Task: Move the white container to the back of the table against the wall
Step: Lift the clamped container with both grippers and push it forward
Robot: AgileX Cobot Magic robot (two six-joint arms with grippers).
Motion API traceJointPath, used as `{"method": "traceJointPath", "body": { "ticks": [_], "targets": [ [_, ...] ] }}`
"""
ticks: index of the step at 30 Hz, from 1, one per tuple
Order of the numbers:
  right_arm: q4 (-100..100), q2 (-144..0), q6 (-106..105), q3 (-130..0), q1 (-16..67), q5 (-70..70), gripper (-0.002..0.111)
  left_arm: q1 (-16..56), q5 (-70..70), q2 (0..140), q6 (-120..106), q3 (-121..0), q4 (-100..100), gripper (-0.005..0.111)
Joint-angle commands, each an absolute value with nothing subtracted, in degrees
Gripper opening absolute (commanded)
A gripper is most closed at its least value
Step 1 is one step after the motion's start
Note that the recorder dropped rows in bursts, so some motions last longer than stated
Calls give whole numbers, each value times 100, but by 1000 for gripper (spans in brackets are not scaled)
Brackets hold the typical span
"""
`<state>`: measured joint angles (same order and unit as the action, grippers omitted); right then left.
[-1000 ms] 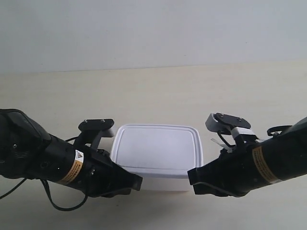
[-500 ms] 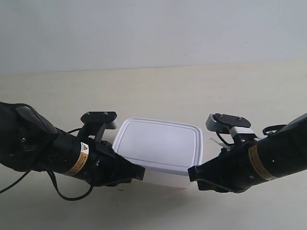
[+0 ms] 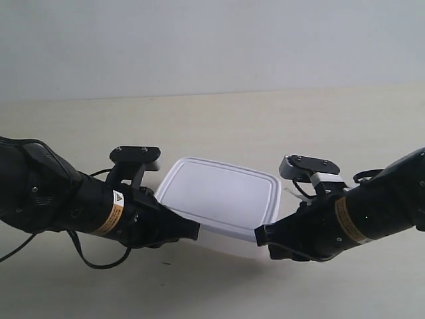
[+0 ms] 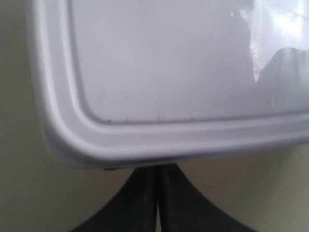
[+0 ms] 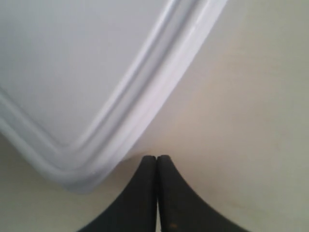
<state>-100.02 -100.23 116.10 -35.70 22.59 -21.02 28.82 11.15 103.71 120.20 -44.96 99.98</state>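
Small rectangular white plastic container (image 3: 222, 199) with snap-on lid sat on the cream tabletop (image 3: 219, 119), well short of the pale grey wall (image 3: 212, 40) beyond its far side. Both left fingers (image 4: 142, 203) and right fingers (image 5: 145, 193) were pressed fully together, holding nothing. Tips butted at the container's near rim, likely to shove rather than grip. Container looked slightly tilted. No obstacle visible beyond it.

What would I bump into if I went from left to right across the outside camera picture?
The arm at the exterior view's left → white box → the arm at the exterior view's right.
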Motion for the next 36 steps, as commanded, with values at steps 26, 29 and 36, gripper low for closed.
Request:
{"method": "traceJointPath", "body": {
  "ticks": [26,29,36],
  "targets": [
    [-9665,-10411,11046,-4038,2269,-1576,0,2909,740,10685,11820,-5083,9987,0],
    [-9535,-10411,10920,-4038,2269,-1465,0,2909,767,10847,11778,-5239,9987,0],
    [-9426,-10411,10797,-4218,2269,-3073,0,2909,758,10999,11713,-5482,9995,0]
  ]
}}
